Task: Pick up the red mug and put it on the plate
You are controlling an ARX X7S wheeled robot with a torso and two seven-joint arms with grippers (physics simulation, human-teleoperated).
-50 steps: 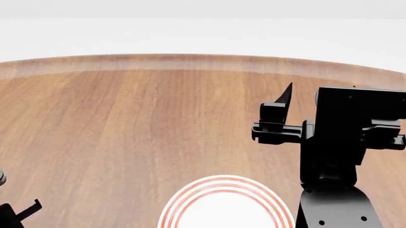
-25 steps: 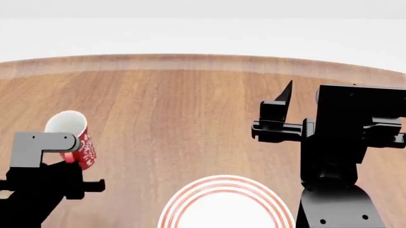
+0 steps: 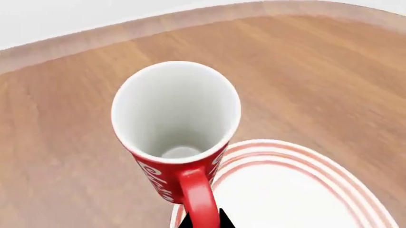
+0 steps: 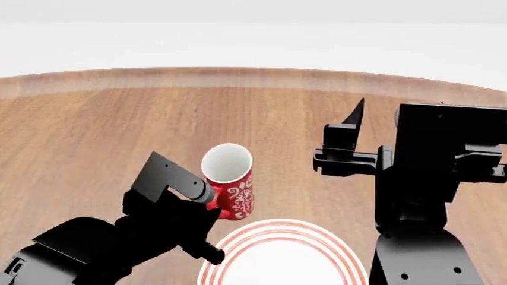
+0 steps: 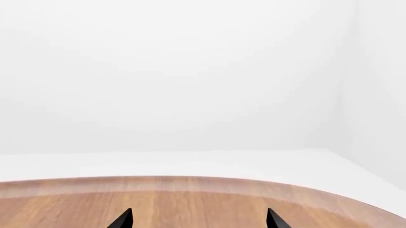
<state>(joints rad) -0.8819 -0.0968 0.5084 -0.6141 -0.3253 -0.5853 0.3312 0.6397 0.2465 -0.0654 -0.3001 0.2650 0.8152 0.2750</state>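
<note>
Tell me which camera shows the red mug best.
The left wrist view: the red mug fills the frame, open white inside, handle toward the camera, beside the plate. The head view shows it smaller, with the left gripper at its handle. The right wrist view misses it.

We see the red mug (image 4: 230, 189) patterned with white florals, its inside white and its handle plain red. The plate (image 4: 281, 255) is white with concentric red rings at its rim. The desk (image 4: 158, 124) is brown wood grain, both arms black.

Head view looks down over the table (image 4: 119, 124); left wrist view shares its plate (image 3: 304, 190) closely.
</note>
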